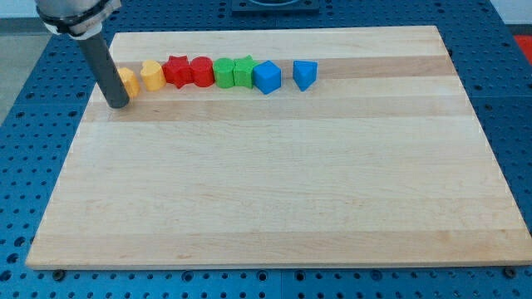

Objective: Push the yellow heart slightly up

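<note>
A row of blocks lies near the view's top of the wooden board [274, 166]. At its left end a yellow block [128, 81], partly hidden by my rod, looks like a hexagon. My tip [119, 105] rests on the board at that block's lower left, touching or nearly touching it. To its right stand the yellow heart [152, 75], a red star [175, 70], a red cylinder [201, 71], a green cylinder [224, 71], a green star [244, 71], a blue block [267, 77] and, a little apart, a blue triangle-like block [305, 74].
The board sits on a blue perforated table [33, 149]. The robot's head [73, 15] hangs over the view's top left corner. The board's left edge is close to my tip.
</note>
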You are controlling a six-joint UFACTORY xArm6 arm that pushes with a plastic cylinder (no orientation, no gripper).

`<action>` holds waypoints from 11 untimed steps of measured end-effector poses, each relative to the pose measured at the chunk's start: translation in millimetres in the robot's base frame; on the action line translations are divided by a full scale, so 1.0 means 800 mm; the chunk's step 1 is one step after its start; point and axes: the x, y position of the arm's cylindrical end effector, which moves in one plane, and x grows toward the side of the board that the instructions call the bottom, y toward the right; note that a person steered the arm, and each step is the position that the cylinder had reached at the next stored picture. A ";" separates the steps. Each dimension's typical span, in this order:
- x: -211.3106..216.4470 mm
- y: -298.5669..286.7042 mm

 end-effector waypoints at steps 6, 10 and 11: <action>0.011 0.068; -0.024 0.065; -0.024 0.121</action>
